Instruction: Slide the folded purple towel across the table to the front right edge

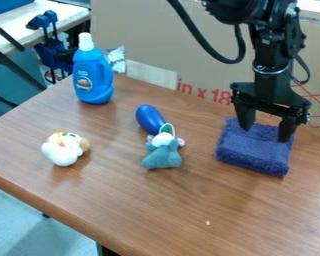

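Directly beneath the claw [264,135], touching or just short of it, with a folded blue cloth [251,154]; held wide apart with nothing grasped, pointing down, probably to leave room for the thick pile; lying flat and doubled into a pad, so likely steady unaided.

Left of the claw in the view, with a grey-blue plush toy [163,156] close against a glossy blue toy eggplant [148,119], perhaps propped by it; farther left, with a white-and-tan plush toy [64,148]; farther back on that side, with a blue bottle [92,77] upright on its base; close behind the claw, blocked by a cardboard panel [189,40].
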{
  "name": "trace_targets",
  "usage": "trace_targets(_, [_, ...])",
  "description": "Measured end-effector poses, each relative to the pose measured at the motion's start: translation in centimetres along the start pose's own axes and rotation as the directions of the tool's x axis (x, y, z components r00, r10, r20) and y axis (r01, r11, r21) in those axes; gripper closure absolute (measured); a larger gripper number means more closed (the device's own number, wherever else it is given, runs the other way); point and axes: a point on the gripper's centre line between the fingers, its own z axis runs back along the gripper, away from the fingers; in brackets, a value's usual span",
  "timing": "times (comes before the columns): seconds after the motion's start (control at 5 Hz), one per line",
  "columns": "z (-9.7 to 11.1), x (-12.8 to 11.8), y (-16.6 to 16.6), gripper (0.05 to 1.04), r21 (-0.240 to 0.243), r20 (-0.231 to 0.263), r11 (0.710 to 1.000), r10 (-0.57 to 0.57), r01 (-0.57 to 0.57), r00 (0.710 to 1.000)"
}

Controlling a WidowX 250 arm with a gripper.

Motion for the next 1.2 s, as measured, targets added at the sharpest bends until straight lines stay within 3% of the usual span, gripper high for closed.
trace_targets(0.4, [-2.7,1.4,0.5,0.083,-0.011,0.013,0.999,0.036,-0.036,0.999])
trace_targets(0.6, [-3.1,0.8,0.5,0.083,0.016,0.001,0.999,0.031,-0.031,1.000])
trace_targets(0.8, [-5.2,-1.5,0.6,0.083,0.036,-0.049,0.998,0.049,-0.048,0.998])
trace_targets(1.0, [-5.7,-3.1,0.1,0.083,0.017,-0.061,0.997,0.082,-0.081,0.995])
trace_targets(1.2, [-6.9,-5.4,-0.4,0.082,0.019,-0.105,0.994,0.111,-0.110,0.988])
